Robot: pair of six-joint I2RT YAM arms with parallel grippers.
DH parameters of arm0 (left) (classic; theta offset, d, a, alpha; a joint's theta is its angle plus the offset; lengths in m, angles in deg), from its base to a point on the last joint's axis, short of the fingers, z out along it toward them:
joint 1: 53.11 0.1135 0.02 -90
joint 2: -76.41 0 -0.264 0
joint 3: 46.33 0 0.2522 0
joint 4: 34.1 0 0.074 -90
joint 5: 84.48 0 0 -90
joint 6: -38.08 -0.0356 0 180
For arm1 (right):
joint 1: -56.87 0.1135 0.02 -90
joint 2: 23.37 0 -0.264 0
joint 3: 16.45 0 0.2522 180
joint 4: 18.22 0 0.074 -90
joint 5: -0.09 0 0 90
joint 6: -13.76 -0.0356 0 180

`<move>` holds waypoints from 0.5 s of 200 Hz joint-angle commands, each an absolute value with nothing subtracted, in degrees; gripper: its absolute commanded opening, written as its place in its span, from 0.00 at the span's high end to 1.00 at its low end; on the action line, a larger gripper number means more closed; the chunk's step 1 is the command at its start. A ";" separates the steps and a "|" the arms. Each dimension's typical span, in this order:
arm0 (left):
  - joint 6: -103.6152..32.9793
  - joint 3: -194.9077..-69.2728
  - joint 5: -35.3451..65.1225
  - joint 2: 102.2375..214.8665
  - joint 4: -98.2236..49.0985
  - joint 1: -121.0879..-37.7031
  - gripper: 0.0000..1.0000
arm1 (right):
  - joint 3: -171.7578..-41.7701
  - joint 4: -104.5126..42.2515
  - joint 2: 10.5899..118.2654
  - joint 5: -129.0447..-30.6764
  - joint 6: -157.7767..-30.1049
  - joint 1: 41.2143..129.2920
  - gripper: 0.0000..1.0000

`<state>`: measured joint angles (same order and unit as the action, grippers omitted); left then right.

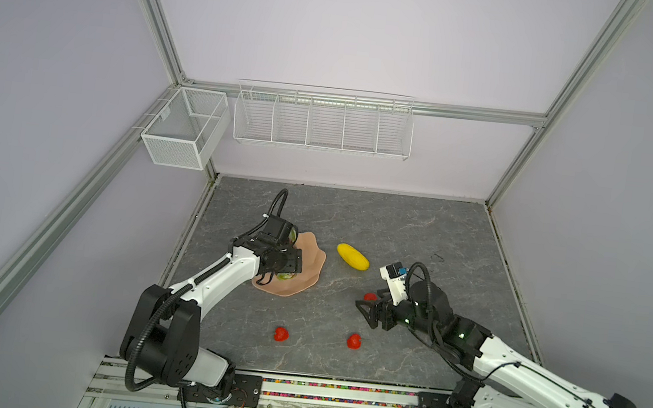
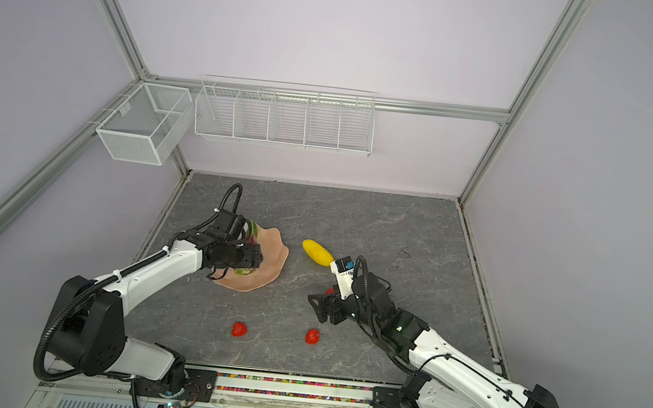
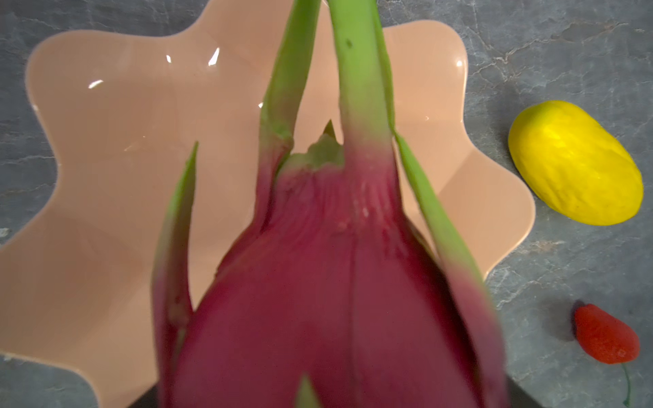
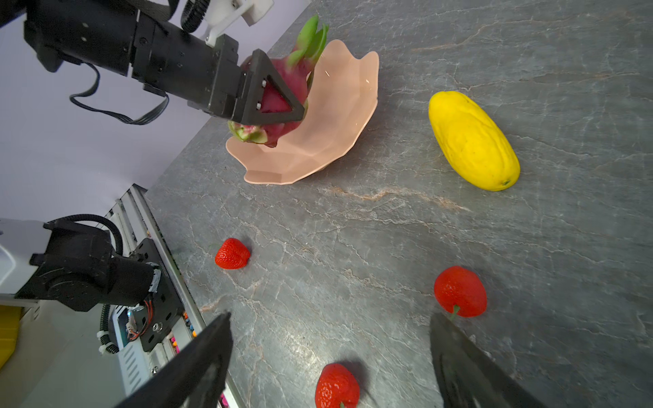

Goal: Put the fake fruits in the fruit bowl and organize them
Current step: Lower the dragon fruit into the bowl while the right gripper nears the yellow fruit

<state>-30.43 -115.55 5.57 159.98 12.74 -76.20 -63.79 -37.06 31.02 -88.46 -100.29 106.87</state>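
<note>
Over the one bowl (image 3: pixel 106 141), the left gripper (image 4: pixel 282 95) clasps the one dragon fruit (image 3: pixel 335 282), a grip plain only in the right wrist view. Rightward on the table (image 1: pixel 397 230) lie one yellow fruit (image 1: pixel 352 256) and two strawberries (image 4: pixel 232 253), near the right gripper (image 4: pixel 329 315), jaws spread and empty; a third strawberry lies in front of the bowl.

dragon fruit (image 3: pixel 335 282): magenta body with fine darker streaks, leafy tips green fading from pink, stem end pale green-pink
fruit bowl (image 3: pixel 106 148): glossy peach-pink, no pattern, white glints
oblong fruit (image 4: pixel 473 141): bright yellow, faint ribs, tiny green spot at one end
strawberries (image 4: pixel 232 253) (image 4: pixel 459 291) (image 4: pixel 336 386): red, pale seed dots, thin green stem on two
tabletop (image 4: pixel 388 219): dark grey marble, whitish and rusty veins
left hand (image 4: pixel 286 102), right hand (image 4: pixel 330 316): black
arms (image 1: pixel 220 276): white shells, black joints
wire baskets (image 1: pixel 322 123): white
walls (image 1: pixel 378 31): pale lilac
</note>
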 commanded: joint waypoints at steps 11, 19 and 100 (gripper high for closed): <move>-31.97 -117.99 4.43 164.11 10.36 -76.56 0.32 | -62.29 -38.86 29.95 -90.20 -101.11 106.72 0.12; -31.97 -118.19 3.97 165.08 10.16 -76.62 0.32 | -62.23 -38.95 29.89 -90.22 -101.10 106.76 0.12; -32.85 -119.43 1.39 171.06 9.54 -76.77 0.27 | -62.20 -38.57 30.78 -90.11 -100.77 106.71 0.12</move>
